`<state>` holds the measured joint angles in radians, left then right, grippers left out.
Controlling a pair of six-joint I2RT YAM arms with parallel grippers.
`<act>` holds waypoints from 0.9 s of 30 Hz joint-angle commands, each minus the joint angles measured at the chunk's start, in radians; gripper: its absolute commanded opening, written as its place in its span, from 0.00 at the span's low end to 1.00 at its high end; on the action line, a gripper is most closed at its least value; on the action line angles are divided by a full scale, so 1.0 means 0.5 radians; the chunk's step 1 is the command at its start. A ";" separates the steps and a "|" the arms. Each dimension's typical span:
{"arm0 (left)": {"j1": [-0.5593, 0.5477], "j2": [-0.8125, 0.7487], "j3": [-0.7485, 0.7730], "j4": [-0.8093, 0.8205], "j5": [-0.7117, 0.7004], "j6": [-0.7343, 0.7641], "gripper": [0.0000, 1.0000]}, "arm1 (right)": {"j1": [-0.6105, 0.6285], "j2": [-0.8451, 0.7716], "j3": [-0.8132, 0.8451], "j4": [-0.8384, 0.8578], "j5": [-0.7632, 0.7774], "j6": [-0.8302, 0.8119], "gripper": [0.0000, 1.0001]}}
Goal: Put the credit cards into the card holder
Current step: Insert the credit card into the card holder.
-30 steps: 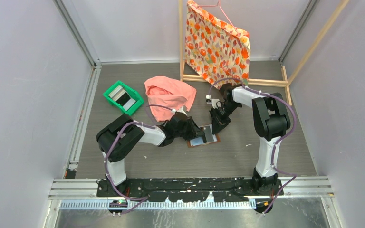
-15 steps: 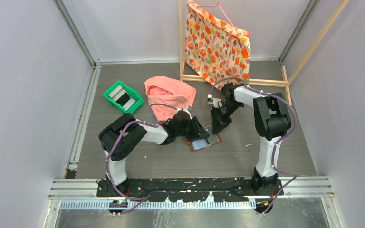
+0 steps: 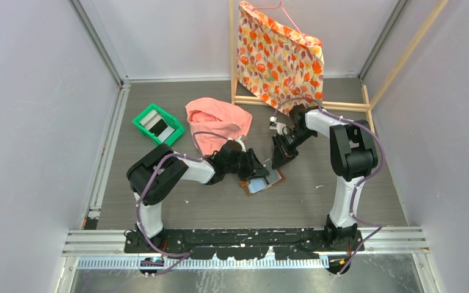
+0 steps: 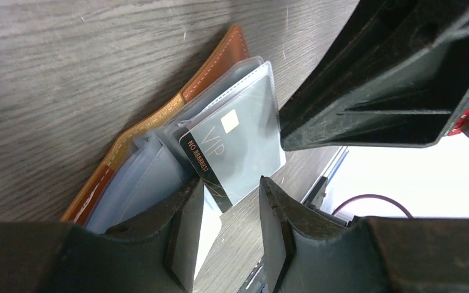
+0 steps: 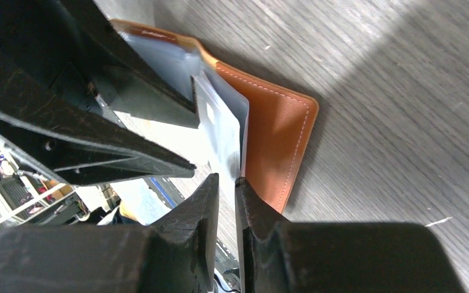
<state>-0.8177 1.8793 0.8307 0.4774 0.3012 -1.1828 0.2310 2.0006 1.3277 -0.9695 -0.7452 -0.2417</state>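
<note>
Left wrist view has the only readable item: the grey credit card (image 4: 244, 143), tucked into the brown card holder (image 4: 207, 76), shows "VIP" in pale capitals just below its chip. Along the card's dark edge runs a small printed line that opens with "NO" and then a string of digits. They look like mostly 8s, but the print is too fine to call each one. No other text is legible in any view.

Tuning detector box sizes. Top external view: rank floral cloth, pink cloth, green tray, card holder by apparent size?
1. floral cloth, though it hangs nearer the camera
2. pink cloth
3. green tray
4. card holder, partly hidden, so less sure
</note>
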 commanded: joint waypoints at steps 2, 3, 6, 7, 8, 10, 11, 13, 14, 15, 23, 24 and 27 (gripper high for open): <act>0.046 -0.079 0.014 0.091 0.077 0.091 0.40 | -0.022 -0.194 0.006 -0.010 -0.148 -0.063 0.22; 0.046 -0.075 0.016 0.091 0.084 0.089 0.40 | -0.025 -0.207 0.003 -0.007 -0.151 -0.069 0.22; 0.046 -0.059 0.032 0.072 0.092 0.082 0.38 | -0.031 -0.234 0.001 -0.003 -0.153 -0.083 0.22; 0.049 -0.059 0.039 0.057 0.094 0.087 0.38 | -0.032 -0.243 -0.002 -0.003 -0.156 -0.084 0.22; 0.049 -0.059 0.045 0.040 0.092 0.091 0.37 | -0.035 -0.250 -0.002 -0.001 -0.156 -0.090 0.22; 0.052 -0.066 0.057 -0.004 0.091 0.107 0.36 | -0.035 -0.266 -0.007 -0.001 -0.164 -0.101 0.22; 0.052 -0.070 0.063 -0.026 0.087 0.117 0.35 | -0.034 -0.270 -0.008 -0.002 -0.177 -0.101 0.22; 0.058 -0.077 0.080 -0.072 0.085 0.135 0.34 | -0.035 -0.261 -0.018 0.000 -0.227 -0.098 0.21; 0.063 -0.077 0.091 -0.090 0.085 0.146 0.33 | -0.031 -0.250 -0.021 -0.001 -0.244 -0.090 0.20; 0.067 -0.077 0.099 -0.107 0.089 0.153 0.33 | -0.028 -0.227 -0.023 -0.002 -0.256 -0.084 0.18; 0.103 0.045 0.245 -0.144 0.212 0.187 0.32 | 0.005 -0.041 0.001 -0.004 -0.140 -0.016 0.11; 0.106 0.051 0.258 -0.151 0.213 0.198 0.32 | 0.006 -0.024 0.003 0.006 -0.102 0.000 0.11; 0.124 0.042 0.267 -0.178 0.215 0.230 0.33 | 0.007 0.020 0.010 0.015 -0.011 0.024 0.11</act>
<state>-0.7685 1.8988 0.9348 0.3943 0.3794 -1.1088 0.2272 1.9915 1.3197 -0.9661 -0.8070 -0.2546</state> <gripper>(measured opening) 0.323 0.111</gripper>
